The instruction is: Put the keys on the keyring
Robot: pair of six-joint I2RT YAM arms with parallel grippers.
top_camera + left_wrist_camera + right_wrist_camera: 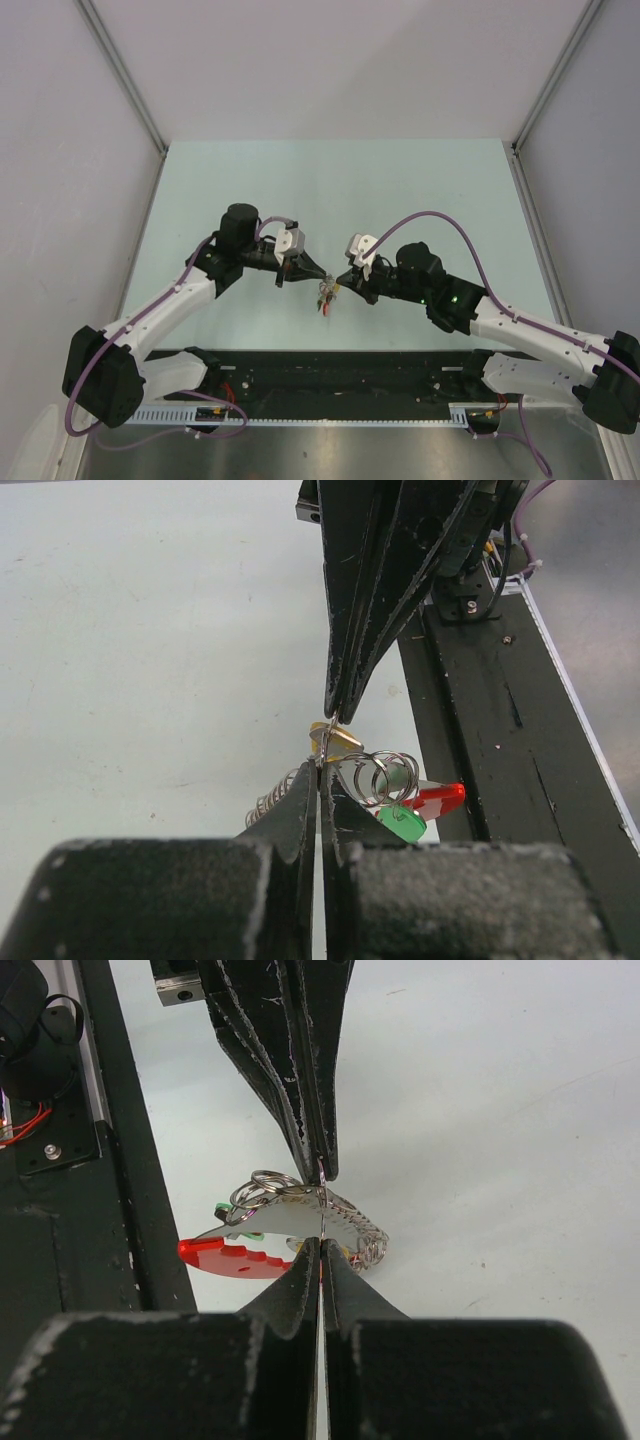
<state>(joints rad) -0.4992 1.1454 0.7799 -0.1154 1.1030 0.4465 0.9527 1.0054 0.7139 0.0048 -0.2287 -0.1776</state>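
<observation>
The keyring (326,292) hangs between my two grippers, well above the table. In the right wrist view its pale grey ridged tag (290,1220) and red curved band (225,1256) show, with small wire rings (262,1184) and a coil (368,1242). In the left wrist view the yellow key (336,740), green key (405,824) and red piece (441,798) hang in the same cluster. My left gripper (322,770) and right gripper (320,1245) are tip to tip. Each is shut on the keyring's thin wire loop.
A black rail (330,372) with cables runs along the table's front edge, in front of the cluster; it also shows in the left wrist view (500,740) and right wrist view (120,1160). Grey walls with metal posts (130,80) bound the pale green table (330,190).
</observation>
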